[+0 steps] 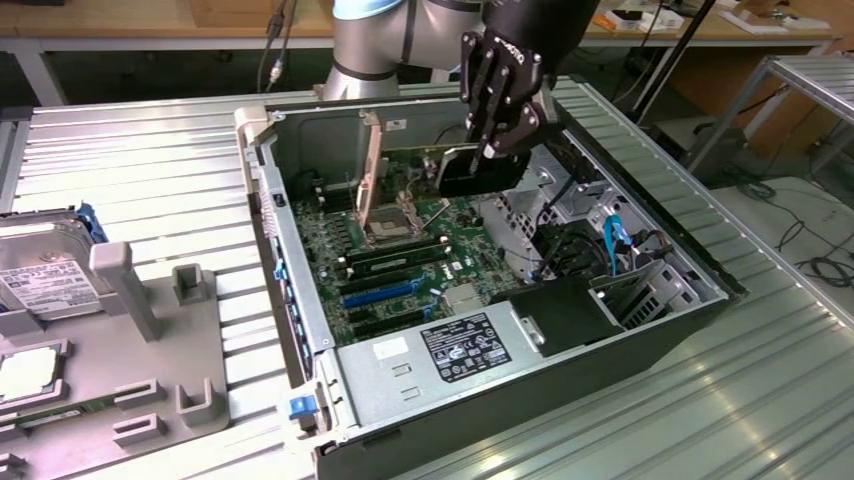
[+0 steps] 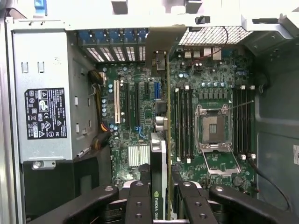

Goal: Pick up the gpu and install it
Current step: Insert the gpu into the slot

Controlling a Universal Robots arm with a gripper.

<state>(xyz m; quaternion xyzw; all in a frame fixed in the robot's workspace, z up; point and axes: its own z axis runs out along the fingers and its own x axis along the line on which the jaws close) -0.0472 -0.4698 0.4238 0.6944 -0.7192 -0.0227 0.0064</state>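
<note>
The gpu (image 1: 474,178) hangs inside the open computer case (image 1: 287,260), above the motherboard (image 1: 447,235) and not seated in any slot. My gripper (image 1: 497,150) is shut on its dark cooler end. The pale end bracket (image 1: 372,160) points toward the case's rear panel. From the wrist view the gpu (image 2: 158,156) runs edge-on away from my gripper (image 2: 161,198). One black finger (image 2: 138,200) presses on each side of it. Its silver bracket (image 2: 163,39) sits near the rear slot openings. The card lies over the strip between the expansion slots (image 2: 125,105) and the memory sticks (image 2: 183,121).
A silver power supply (image 1: 447,350) fills the case's near corner. The CPU socket (image 2: 214,128) lies open beside the card. Black drive bays and cables (image 1: 607,270) sit at the exterior view's right. A hard drive (image 1: 47,270) and a grey fixture (image 1: 134,300) rest at its left.
</note>
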